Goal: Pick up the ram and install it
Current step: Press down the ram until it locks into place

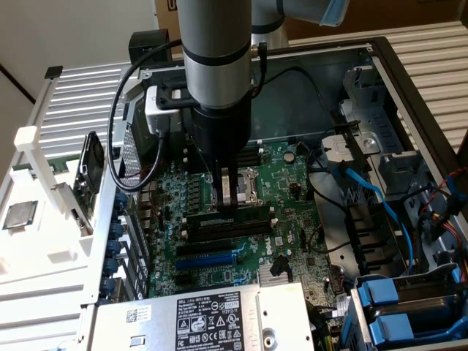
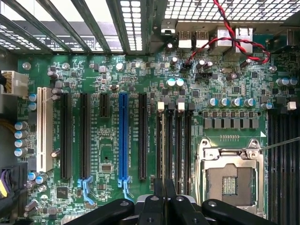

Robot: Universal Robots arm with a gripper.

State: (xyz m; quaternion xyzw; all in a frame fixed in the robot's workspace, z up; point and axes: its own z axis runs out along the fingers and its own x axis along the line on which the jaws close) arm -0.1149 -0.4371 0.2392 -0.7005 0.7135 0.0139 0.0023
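One open computer case and everything in it, largest first:

- Computer case [image 1: 380, 55]: lies open and takes up most of the exterior view, with white slatted shelving beside it at 9 o'clock.
- Arm [image 1: 216, 51]: a thick grey column that comes down from 12 o'clock into the middle of the case.
- Motherboard [image 1: 292, 190]: green, flat on the case floor at the centre of the exterior view. The wrist view looks straight down on it [image 2: 225, 65].
- Grey labelled box [image 1: 197, 322]: sits at 6 o'clock, just below the board.
- Blue-latched drive bays [image 1: 395, 314]: at 5 o'clock. A blue cable [image 1: 373, 197] runs up from them towards 3 o'clock.
- Gripper [image 1: 234, 205]: at the centre, directly under the arm. In the wrist view [image 2: 164, 197] its fingers are narrow, drawn together with hardly a line between them, in line with the black memory slots.
- Processor socket [image 2: 229, 178]: a silver frame, just beside the fingers on the board.
- Ram [image 1: 205, 221]: a long dark stick standing on edge in a slot between white end clips, just toward 6 o'clock from the socket. The fingertips meet its top edge, though whether they pinch it cannot be told.
- Blue slot [image 2: 123, 136]: lies among the long black expansion slots, apart from the gripper.
- Square silver chip [image 1: 18, 214]: rests on the shelving at 9 o'clock, well apart from the board.
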